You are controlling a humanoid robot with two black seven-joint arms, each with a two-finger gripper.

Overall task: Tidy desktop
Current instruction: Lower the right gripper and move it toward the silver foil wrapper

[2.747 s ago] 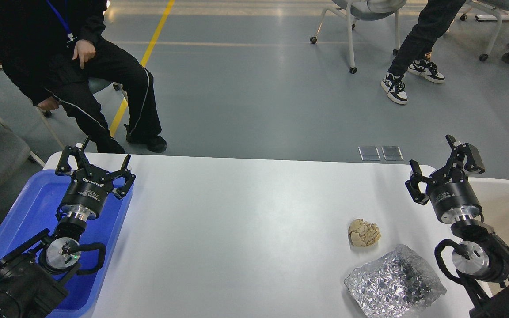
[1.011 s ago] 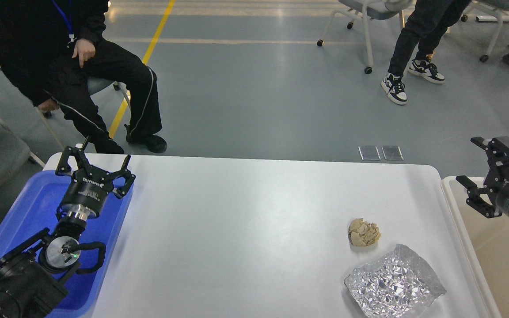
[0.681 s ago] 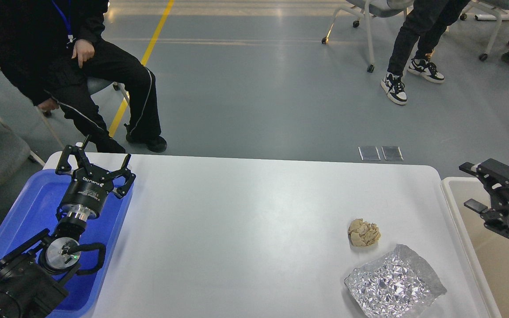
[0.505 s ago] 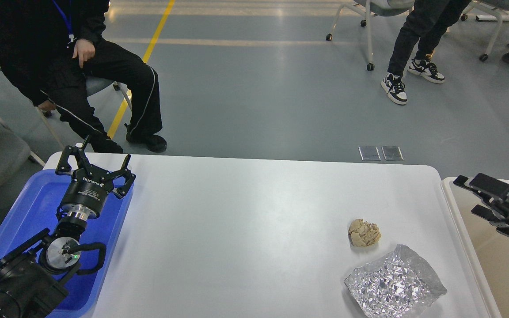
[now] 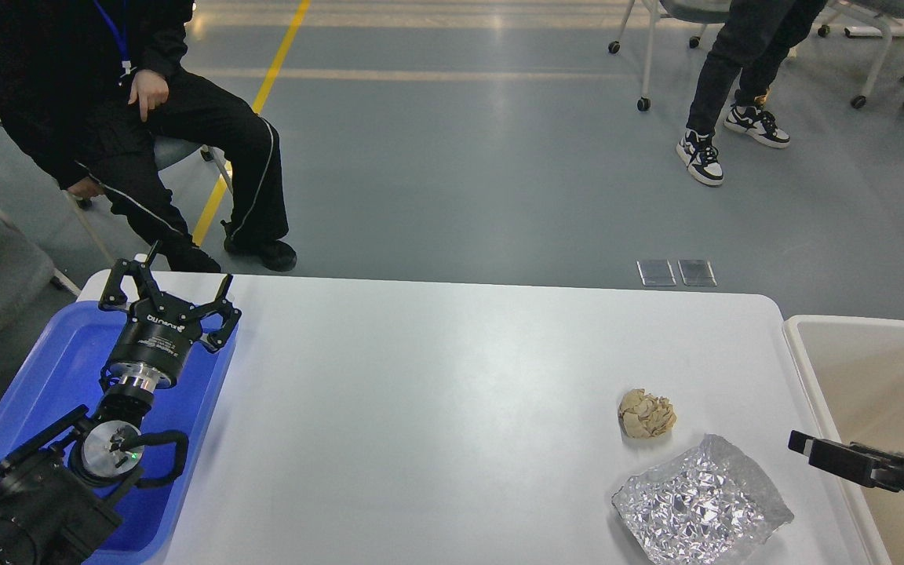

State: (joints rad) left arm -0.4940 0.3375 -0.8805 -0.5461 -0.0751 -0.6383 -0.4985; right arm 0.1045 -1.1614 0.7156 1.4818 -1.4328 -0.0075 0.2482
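The step in hand is judged to be clearing litter off the tabletop (image 5: 436,408), with two items left: a crumpled paper wad (image 5: 646,413) and a foil wrapper (image 5: 701,501), both near the right edge, the wrapper at the near-right corner. The right gripper (image 5: 821,453) hangs edge-on over the bin (image 5: 801,353) wall just beyond the right edge; its opening cannot be told. The left gripper (image 5: 169,298) hovers with jaws wide and empty over the tray (image 5: 44,369) at the far-left corner. The next move likely calls for the right gripper to reach inward to the wrapper. The tabletop is white, glossy, round-cornered and otherwise bare.
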